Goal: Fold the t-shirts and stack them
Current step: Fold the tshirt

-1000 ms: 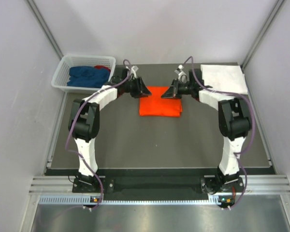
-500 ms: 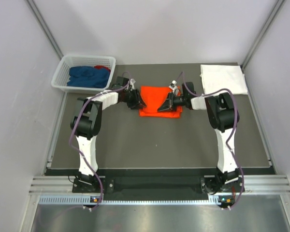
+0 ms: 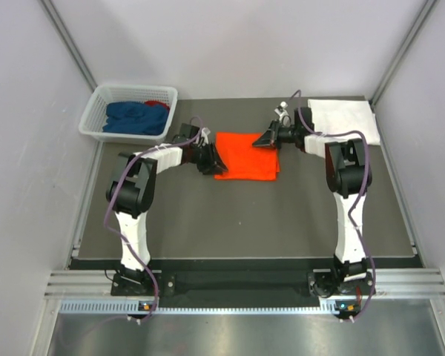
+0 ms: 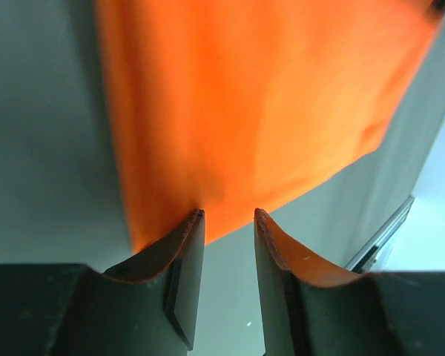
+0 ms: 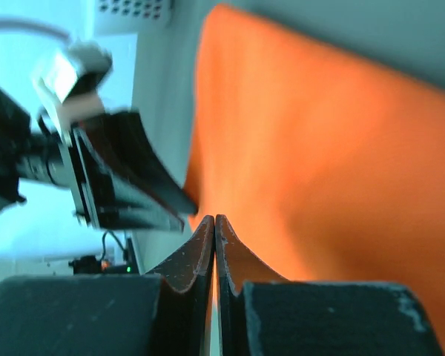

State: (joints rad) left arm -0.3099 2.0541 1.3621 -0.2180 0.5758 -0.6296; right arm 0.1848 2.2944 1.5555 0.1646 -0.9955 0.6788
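Just at orange t-shirt (image 3: 246, 156) edge — left gripper (image 3: 216, 166)

The orange t-shirt (image 3: 246, 157) at centre is showing as smooth, matt cloth. The white t-shirt (image 3: 343, 119), upper right, is looking equally soft. The basket (image 3: 94, 113), upper left, is showing white plastic lattice. The surface (image 3: 245, 215) is appearing dark and matt.

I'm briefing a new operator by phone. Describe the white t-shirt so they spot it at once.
Find the dark mat and go to its far right corner. The white t-shirt lies there, folded into a flat rectangle. It is the only white garment: the orange t-shirt lies mid-mat, the blue t-shirt and red t-shirt sit heaped in the basket far left.
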